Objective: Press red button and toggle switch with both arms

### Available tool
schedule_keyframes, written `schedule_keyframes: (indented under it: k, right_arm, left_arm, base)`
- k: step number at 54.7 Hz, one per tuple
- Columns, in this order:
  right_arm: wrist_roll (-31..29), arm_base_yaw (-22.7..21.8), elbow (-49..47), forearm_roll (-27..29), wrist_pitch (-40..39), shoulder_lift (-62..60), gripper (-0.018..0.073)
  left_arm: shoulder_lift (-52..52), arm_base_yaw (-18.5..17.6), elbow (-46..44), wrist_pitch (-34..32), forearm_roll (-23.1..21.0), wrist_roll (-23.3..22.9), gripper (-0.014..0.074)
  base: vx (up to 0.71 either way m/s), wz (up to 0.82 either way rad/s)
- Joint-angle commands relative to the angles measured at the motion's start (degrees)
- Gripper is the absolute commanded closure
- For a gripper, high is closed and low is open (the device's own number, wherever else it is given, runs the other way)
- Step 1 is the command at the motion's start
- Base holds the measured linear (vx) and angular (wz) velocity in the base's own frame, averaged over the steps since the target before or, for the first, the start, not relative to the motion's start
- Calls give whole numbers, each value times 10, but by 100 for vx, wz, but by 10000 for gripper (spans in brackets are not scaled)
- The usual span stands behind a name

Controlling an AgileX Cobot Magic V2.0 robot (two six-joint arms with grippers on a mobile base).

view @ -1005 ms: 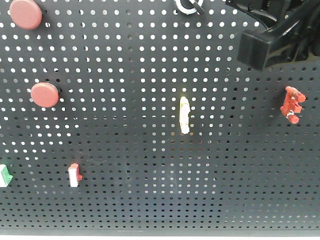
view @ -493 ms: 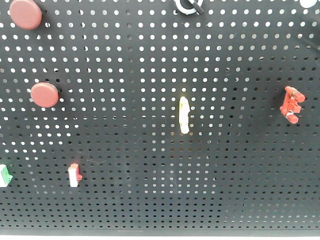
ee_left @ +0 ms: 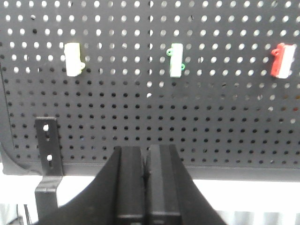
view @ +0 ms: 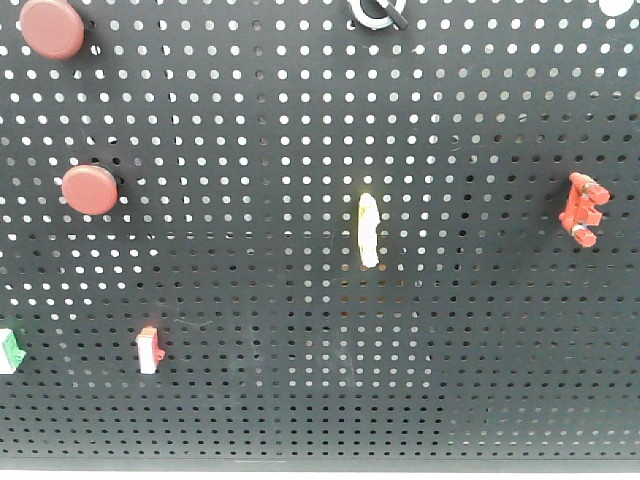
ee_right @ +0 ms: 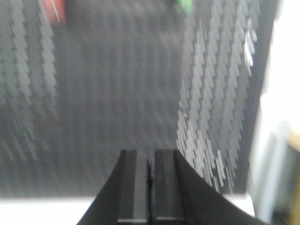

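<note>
Front view: black perforated pegboard (view: 300, 330) fills the frame, a regular grid of small round holes in a matte surface. No arm visible in this view.

Two round red buttons on the board's left side: upper red button (view: 51, 27) near the top left corner, lower red button (view: 90, 189) below it, both smooth domed discs standing off the board. Small red-and-white rocker switch (view: 148, 350) low on the left, green-and-white switch (view: 9, 351) cut by the left edge. Pale yellow toggle (view: 368, 229) at centre, narrow and upright. Red plastic clamp-like part (view: 581, 209) at right, blocky with prongs.

Left wrist view: left gripper (ee_left: 146, 187) has its flat black fingers pressed together, nothing between them, clear of the board, near its bottom edge. Above it, three small rectangular switches in a row: white (ee_left: 73, 59), white with green tabs (ee_left: 176, 59), red-and-white (ee_left: 281, 61). A black slotted bracket (ee_left: 48, 154) stands at lower left.

Right wrist view: heavy motion blur. Right gripper (ee_right: 150, 187) has its fingers closed together, holding nothing. Board holes are smeared into streaks; a red blur at top left and a green blur at top are unidentifiable.
</note>
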Motion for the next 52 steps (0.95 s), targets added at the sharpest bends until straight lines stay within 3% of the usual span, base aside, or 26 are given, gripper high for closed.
schedule_keyframes:
  k: [1,3,6,52]
  right_arm:
    - [2,-5,35,4,-101,-7,559]
    - [7,-4,60,4,-128,-11,559]
    - [9,-3,53,4,-92,-9,559]
    - [9,-3,55,7,-76,-9,559]
  left_arm:
    - [-3,-2,2,-47,-5,-5,594]
    - [-2,-2,2,-47,-5,-5,594]
    - [-3,-2,2,-46,-5,-5,594]
    - [-2,-2,2,-46,-5,-5,594]
  base:
    - [0,1]
    - [0,1]
    - [0,0]
    - [0,0]
